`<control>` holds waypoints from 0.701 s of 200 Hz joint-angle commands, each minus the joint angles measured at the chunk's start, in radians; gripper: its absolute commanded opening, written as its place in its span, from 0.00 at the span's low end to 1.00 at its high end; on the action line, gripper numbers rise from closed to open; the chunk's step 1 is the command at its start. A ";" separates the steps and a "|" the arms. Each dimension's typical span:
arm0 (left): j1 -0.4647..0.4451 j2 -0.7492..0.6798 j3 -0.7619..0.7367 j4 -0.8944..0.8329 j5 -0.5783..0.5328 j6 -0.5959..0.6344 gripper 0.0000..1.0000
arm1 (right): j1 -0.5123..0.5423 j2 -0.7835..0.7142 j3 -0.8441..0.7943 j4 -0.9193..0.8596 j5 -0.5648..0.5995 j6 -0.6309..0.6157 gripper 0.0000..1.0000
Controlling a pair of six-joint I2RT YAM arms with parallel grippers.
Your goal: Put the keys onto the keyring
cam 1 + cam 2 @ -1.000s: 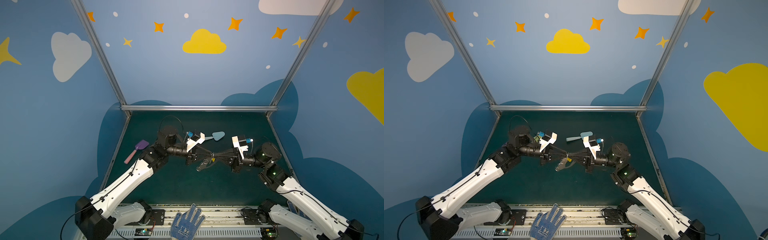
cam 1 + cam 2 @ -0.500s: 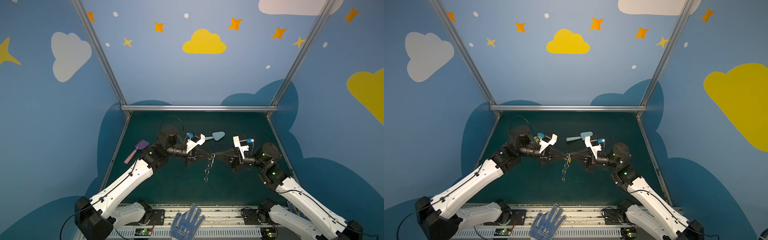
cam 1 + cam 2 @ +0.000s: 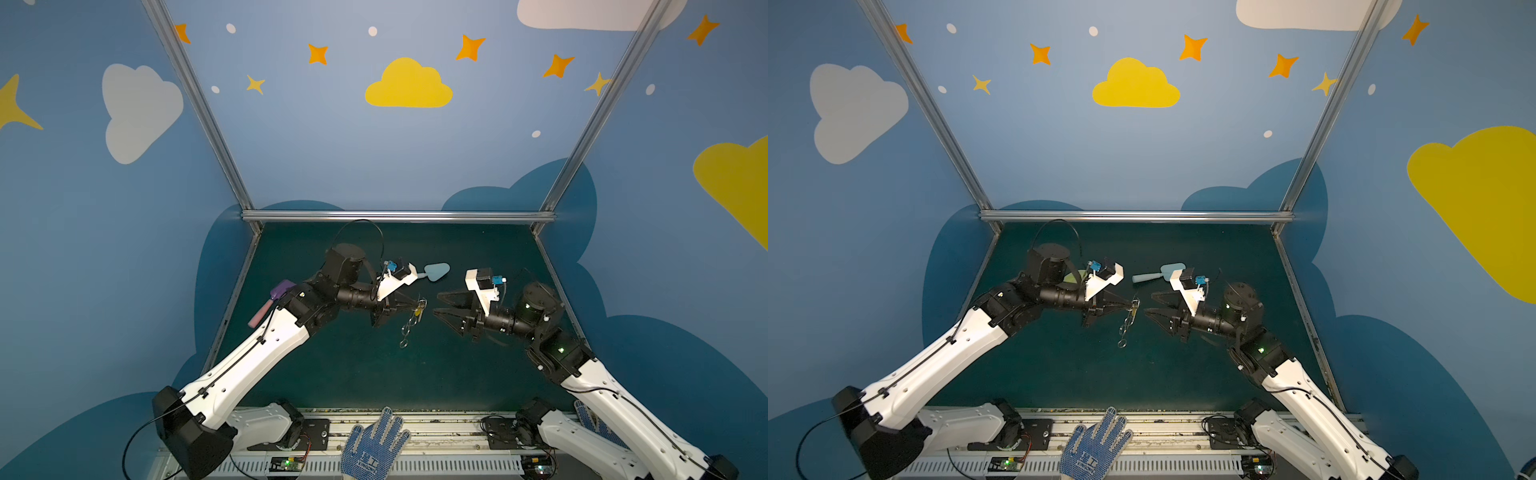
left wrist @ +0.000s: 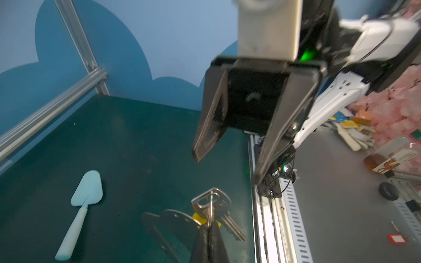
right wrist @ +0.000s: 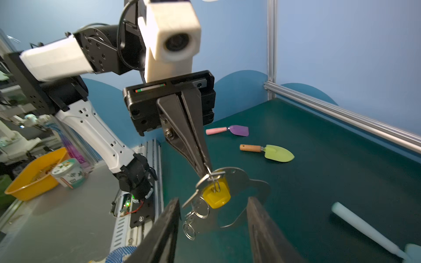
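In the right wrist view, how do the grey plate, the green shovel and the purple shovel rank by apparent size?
1. grey plate, but it is nearest the camera.
2. green shovel.
3. purple shovel, slightly smaller; it lies farther off.

A light blue plastic toy shovel (image 3: 436, 271) lies on the dark green table mat (image 3: 353, 374), toward the aluminium back rail (image 3: 395, 216). By the mat's left edge rests a purple toy scoop with a pink handle (image 5: 230, 130). Near it, not touching, is a lime-green toy trowel with a wooden handle (image 5: 273, 152). A blue-and-white knitted glove (image 3: 374, 446) lies at the front. Off the mat is a yellow plastic bin (image 5: 34, 177), with a round printed tub (image 5: 68, 173) just beside it.
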 commanded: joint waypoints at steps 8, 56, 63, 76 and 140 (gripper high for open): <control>-0.024 0.038 0.043 -0.138 -0.119 0.077 0.04 | -0.001 0.040 0.112 -0.163 0.043 -0.048 0.40; -0.042 0.049 0.059 -0.180 -0.110 0.101 0.04 | 0.014 0.139 0.157 -0.225 -0.049 -0.105 0.37; -0.042 0.046 0.059 -0.182 -0.103 0.105 0.04 | 0.016 0.144 0.152 -0.223 -0.068 -0.112 0.38; -0.044 0.045 0.060 -0.184 -0.097 0.105 0.04 | 0.021 0.155 0.152 -0.221 -0.099 -0.114 0.40; -0.043 0.029 0.061 -0.176 -0.042 0.110 0.04 | 0.066 0.207 0.166 -0.282 -0.105 -0.167 0.44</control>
